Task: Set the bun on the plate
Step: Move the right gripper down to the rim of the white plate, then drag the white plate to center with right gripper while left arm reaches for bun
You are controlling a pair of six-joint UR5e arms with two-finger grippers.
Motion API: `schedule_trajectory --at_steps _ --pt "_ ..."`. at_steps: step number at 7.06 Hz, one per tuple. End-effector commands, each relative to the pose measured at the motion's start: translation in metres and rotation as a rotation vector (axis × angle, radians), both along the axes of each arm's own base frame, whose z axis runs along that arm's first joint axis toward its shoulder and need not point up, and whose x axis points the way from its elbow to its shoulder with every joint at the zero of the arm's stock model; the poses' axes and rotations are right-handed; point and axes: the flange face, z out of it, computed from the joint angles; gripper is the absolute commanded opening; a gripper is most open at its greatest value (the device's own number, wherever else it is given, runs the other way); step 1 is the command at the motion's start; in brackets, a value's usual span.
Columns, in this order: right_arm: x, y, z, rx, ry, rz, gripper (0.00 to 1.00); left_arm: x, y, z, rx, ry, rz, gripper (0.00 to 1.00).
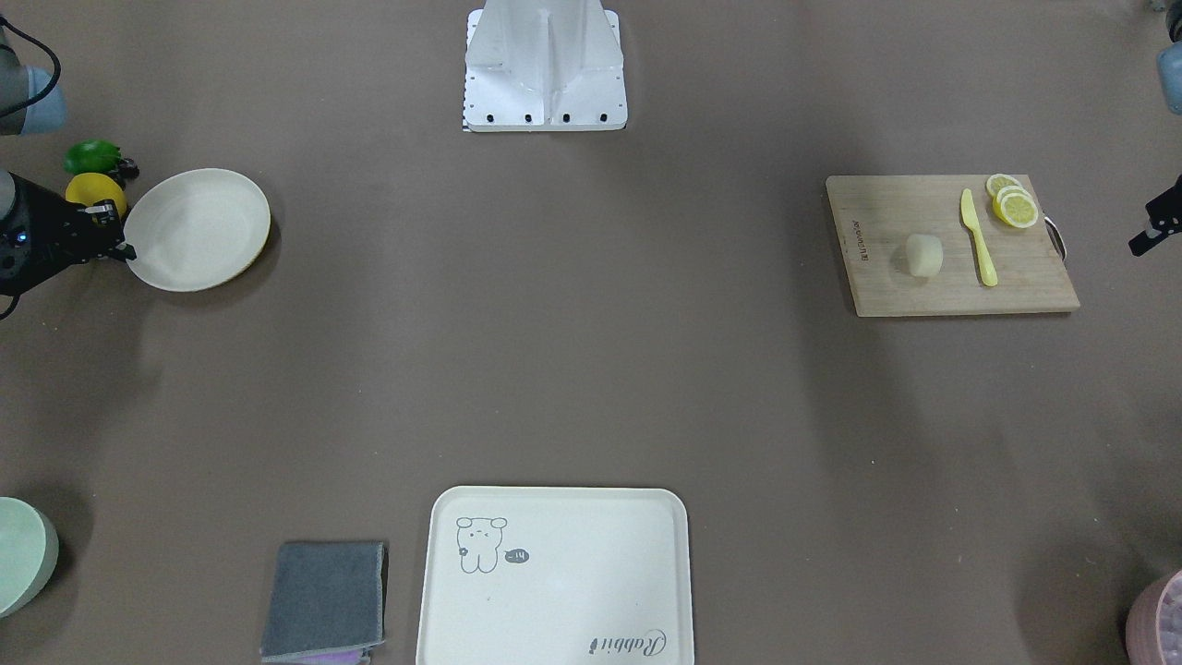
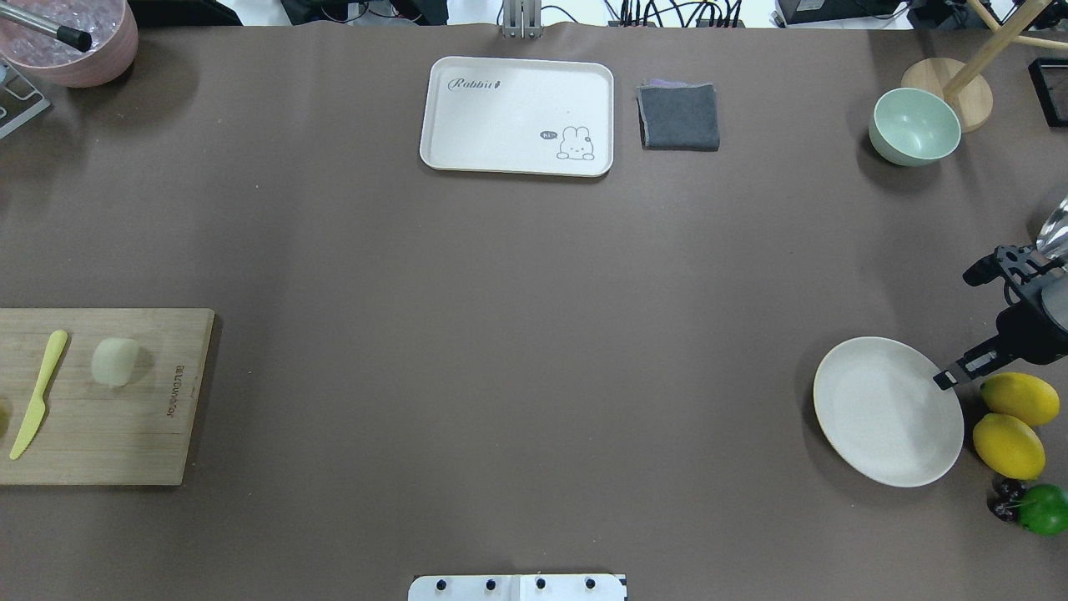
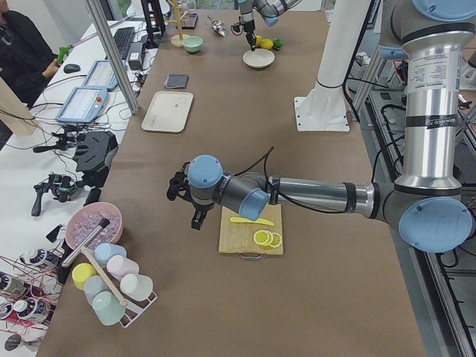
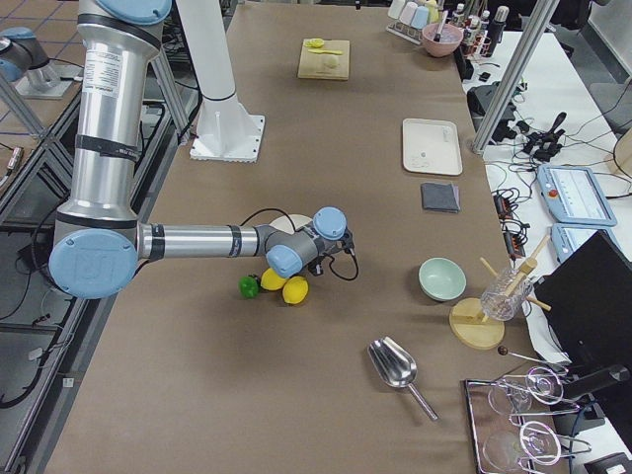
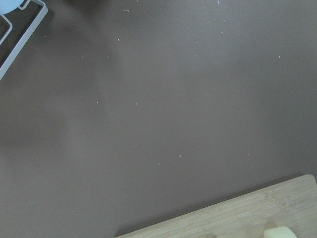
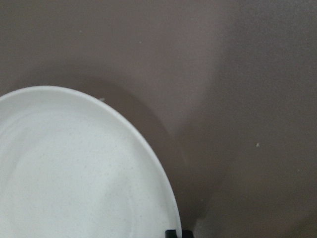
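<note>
The bun (image 1: 923, 255) (image 2: 114, 361) is a small pale lump lying on a wooden cutting board (image 1: 886, 286), and its edge shows low in the left wrist view (image 5: 280, 232). Far across the table lies the round cream plate (image 1: 197, 229) (image 2: 887, 411) (image 6: 74, 168), with nothing on it. My right gripper (image 1: 125, 250) (image 2: 945, 381) (image 6: 177, 233) shows as one dark prong, fingers together, its tip at the plate's outer rim. My left gripper (image 1: 1138, 244) (image 3: 198, 222) hangs beyond the board's outer end, apart from the bun. It is wide open.
A yellow knife (image 1: 977, 235) and lemon slices (image 1: 1014, 205) share the board. Two whole lemons (image 2: 1010, 442) and a lime (image 2: 1043, 507) crowd the plate's outer side. A bear tray (image 1: 572, 573), grey cloth (image 1: 325, 598), green bowl (image 2: 914, 125) and pink bowl (image 2: 71, 46) line the far edge.
</note>
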Motion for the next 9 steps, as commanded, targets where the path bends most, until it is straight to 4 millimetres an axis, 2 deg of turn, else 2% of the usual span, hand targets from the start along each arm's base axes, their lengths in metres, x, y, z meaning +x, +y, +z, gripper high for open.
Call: schedule_trajectory --at_steps 1,2,3,4,5,6,7,9 --pt "-0.001 -0.001 -0.008 0.006 -0.01 0.002 0.0 0.003 0.0 0.0 0.0 0.002 0.006 0.98" --pt "-0.008 -0.007 -0.018 -0.003 -0.031 -0.002 0.0 0.007 0.0 -0.001 0.001 0.002 0.014 0.98" --pt "-0.032 -0.039 -0.062 -0.059 -0.074 0.05 0.0 0.01 0.0 -0.001 0.001 0.002 0.02 0.98" --pt "-0.062 -0.071 -0.118 -0.147 -0.104 0.135 0.0 0.011 0.0 -0.001 0.001 0.002 0.023 0.98" --pt "-0.107 -0.079 -0.169 -0.21 -0.127 0.153 0.0 0.015 0.0 -0.001 0.005 -0.002 0.031 0.98" --pt "-0.171 -0.069 -0.211 -0.241 -0.109 0.202 0.0 0.023 0.0 -0.001 0.002 -0.003 0.045 0.98" --pt "-0.225 -0.054 -0.247 -0.235 -0.108 0.232 0.0 0.037 -0.004 -0.008 -0.03 0.003 0.039 0.98" --pt "-0.298 -0.04 -0.3 -0.27 -0.119 0.291 0.0 0.052 -0.007 -0.018 -0.069 0.018 0.023 0.98"
